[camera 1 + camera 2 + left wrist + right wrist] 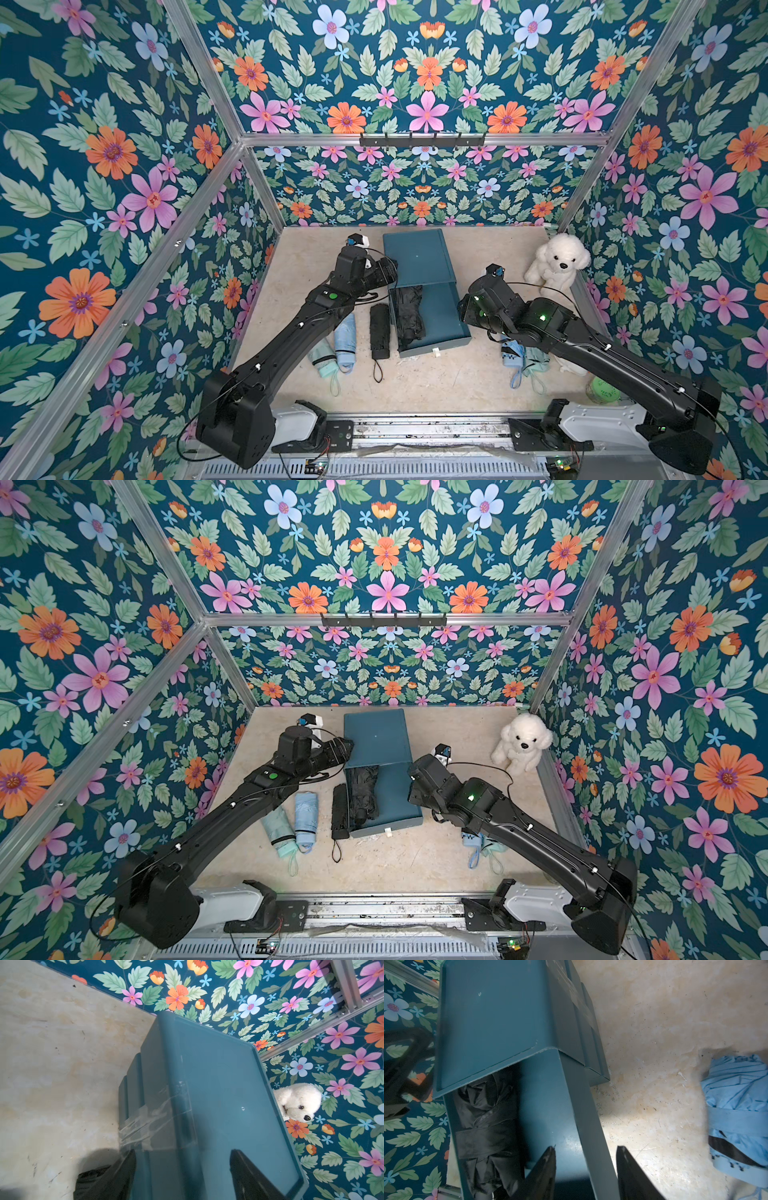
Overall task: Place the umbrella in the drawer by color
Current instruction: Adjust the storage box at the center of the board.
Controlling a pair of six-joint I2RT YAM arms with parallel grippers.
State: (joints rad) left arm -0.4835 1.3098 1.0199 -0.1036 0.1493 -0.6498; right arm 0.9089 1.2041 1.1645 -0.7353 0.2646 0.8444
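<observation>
The teal drawer cabinet [417,257] stands mid-floor with its top drawer [446,322] pulled out. A folded black umbrella [409,316] lies inside that drawer, also shown in the right wrist view as the black umbrella [488,1126]. A second black umbrella [379,331] lies on the floor beside the drawer. Left of it lie a light blue umbrella [345,340] and a mint one [322,357]. Under the right arm lie another light blue umbrella [737,1109] and a mint one [536,359]. My left gripper [182,1151] is open at the cabinet's upper left edge. My right gripper [586,1148] is open astride the drawer's right wall.
A white plush dog [557,262] sits in the far right corner. A green-lidded jar [602,390] stands near the right arm's base. A black hook rail [422,139] hangs on the back wall. Floral walls close in the floor on three sides.
</observation>
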